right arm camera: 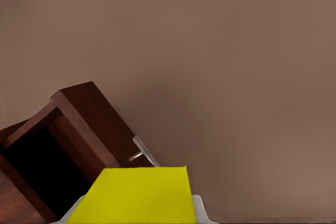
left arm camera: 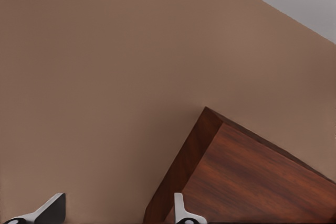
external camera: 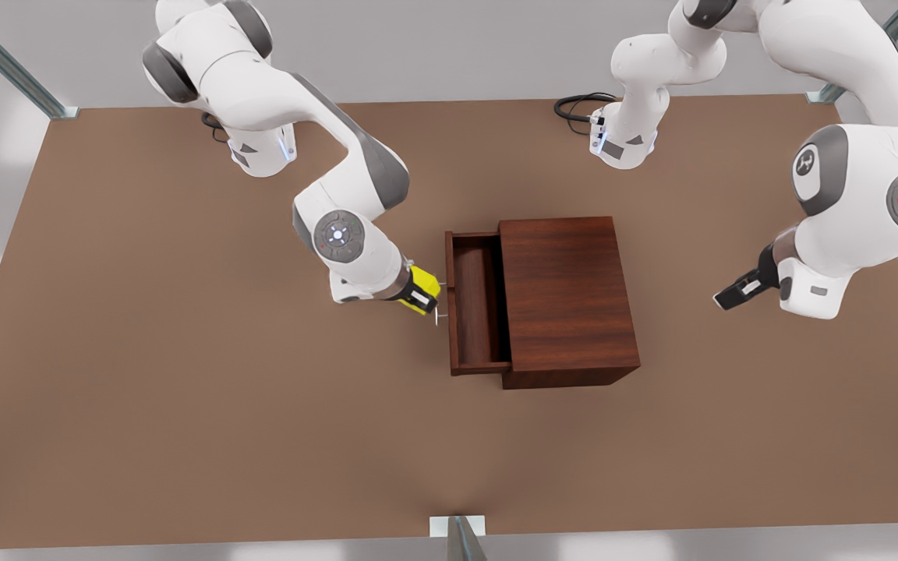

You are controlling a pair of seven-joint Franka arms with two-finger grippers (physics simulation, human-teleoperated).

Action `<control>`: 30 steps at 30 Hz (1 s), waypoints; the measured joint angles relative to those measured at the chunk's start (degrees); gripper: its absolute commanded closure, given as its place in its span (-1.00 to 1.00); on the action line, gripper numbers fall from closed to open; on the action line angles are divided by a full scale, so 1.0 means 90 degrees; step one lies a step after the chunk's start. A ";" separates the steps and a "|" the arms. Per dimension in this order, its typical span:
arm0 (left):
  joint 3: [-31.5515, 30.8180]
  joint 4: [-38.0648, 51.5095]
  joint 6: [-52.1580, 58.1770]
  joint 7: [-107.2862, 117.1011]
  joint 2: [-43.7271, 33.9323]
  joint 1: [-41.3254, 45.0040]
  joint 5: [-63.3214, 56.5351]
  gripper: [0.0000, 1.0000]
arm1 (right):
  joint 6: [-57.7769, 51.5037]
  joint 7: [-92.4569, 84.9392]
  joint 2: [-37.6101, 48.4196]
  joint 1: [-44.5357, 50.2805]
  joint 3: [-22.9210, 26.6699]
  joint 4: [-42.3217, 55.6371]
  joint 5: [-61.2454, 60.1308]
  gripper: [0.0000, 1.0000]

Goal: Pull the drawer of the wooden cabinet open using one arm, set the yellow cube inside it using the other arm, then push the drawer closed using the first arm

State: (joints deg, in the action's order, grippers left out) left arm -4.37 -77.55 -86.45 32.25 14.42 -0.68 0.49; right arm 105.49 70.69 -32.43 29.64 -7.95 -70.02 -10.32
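The right end effector pinches the yellow cube between its fingers, just outside the drawer at the drawer's 9 o'clock in the front view, close to the silver handle on the front panel. In the right wrist view the cube covers most of the fingers, and the handle sits just beyond it, beside the dark drawer cavity.

The drawer is pulled out of the wooden cabinet toward 9 o'clock, and its tray looks bare; part of its floor is tucked under the cabinet top.

The left end effector waits at the cabinet's 3 o'clock, well apart from it above the table. Its fingers are spread, with fingertips visible at the picture's bottom edge in the left wrist view, where one cabinet corner shows.
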 measured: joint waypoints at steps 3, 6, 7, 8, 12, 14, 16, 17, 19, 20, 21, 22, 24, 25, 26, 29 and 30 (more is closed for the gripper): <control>-0.0007 -0.0018 0.0039 -0.0589 -0.0057 0.0023 0.0023 -1.00 | -0.0014 0.1116 -0.0609 0.0299 0.0058 0.0842 0.0007 -0.39; -0.0011 -0.0027 0.0075 -0.1088 -0.0066 0.0022 0.0026 -1.00 | 0.0028 0.2133 -0.1052 0.0579 0.0244 0.1310 0.0015 -0.39; -0.0012 -0.0032 0.0083 -0.1237 -0.0051 0.0016 0.0027 -1.00 | 0.0056 0.2449 -0.1159 0.0674 0.0315 0.1404 0.0018 -0.40; -0.0011 -0.0031 0.0090 -0.1378 -0.0049 0.0017 0.0026 -1.00 | 0.0084 0.2752 -0.1243 0.0730 0.0348 0.1463 0.0019 -0.40; -0.0011 -0.0032 0.0106 -0.1868 -0.0036 0.0041 0.0018 -1.00 | 0.0195 0.3822 -0.1599 0.0986 0.0457 0.1743 0.0025 -0.39; -0.0011 -0.0037 0.0113 -0.2076 -0.0035 0.0036 0.0014 -1.00 | 0.0231 0.4279 -0.1725 0.1140 0.0531 0.1827 0.0027 -0.39; -0.0011 -0.0045 0.0123 -0.2261 -0.0038 0.0036 0.0012 -1.00 | 0.0256 0.4689 -0.1815 0.1261 0.0583 0.1850 0.0029 -0.39; -0.0011 -0.0047 0.0127 -0.2346 -0.0036 0.0037 0.0011 -1.00 | 0.0265 0.4877 -0.1846 0.1312 0.0606 0.1854 0.0029 -0.68; -0.0011 -0.0048 0.0133 -0.2503 -0.0033 0.0037 0.0010 -1.00 | 0.0274 0.5218 -0.1884 0.1362 0.0648 0.1857 0.0026 -1.00; -0.0011 -0.0048 0.0135 -0.2575 -0.0033 0.0037 0.0010 -1.00 | 0.0277 0.5374 -0.1886 0.1378 0.0671 0.1858 0.0026 -1.00; -0.0011 -0.0050 0.0138 -0.2643 -0.0034 0.0037 0.0009 -1.00 | 0.0279 0.5521 -0.1885 0.1386 0.0685 0.1858 0.0040 -1.00; -0.0012 -0.0050 0.0139 -0.2707 -0.0037 0.0036 0.0009 -1.00 | 0.0270 0.5660 -0.1874 0.1385 0.0696 0.1858 0.0092 -1.00; -0.0017 -0.0060 0.0143 -0.2824 -0.0041 0.0037 0.0009 -1.00 | 0.0126 0.5883 -0.1651 0.1169 0.0723 0.1853 0.0237 -1.00; -0.0018 -0.0064 0.0145 -0.2877 -0.0042 0.0037 0.0009 -1.00 | -0.0016 0.5948 -0.1459 0.0893 0.0721 0.1855 0.0282 -1.00; -0.0019 -0.0064 0.0146 -0.2927 -0.0041 0.0038 0.0007 -1.00 | -0.0181 0.5977 -0.1266 0.0508 0.0714 0.1857 0.0315 -1.00; -0.0012 -0.0082 0.0140 -0.3063 -0.0044 0.0024 0.0003 -1.00 | -0.0853 0.5729 -0.0792 -0.0927 0.0700 0.1838 0.0378 -1.00; -0.0010 -0.0094 0.0138 -0.3103 -0.0048 0.0018 0.0005 -1.00 | -0.1081 0.5496 -0.0626 -0.1513 0.0669 0.1807 0.0452 -1.00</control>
State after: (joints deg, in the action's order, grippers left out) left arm -4.46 -78.40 -85.21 4.32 13.99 -0.52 0.53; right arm 95.76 120.16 -38.06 16.02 -1.93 -53.76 -6.25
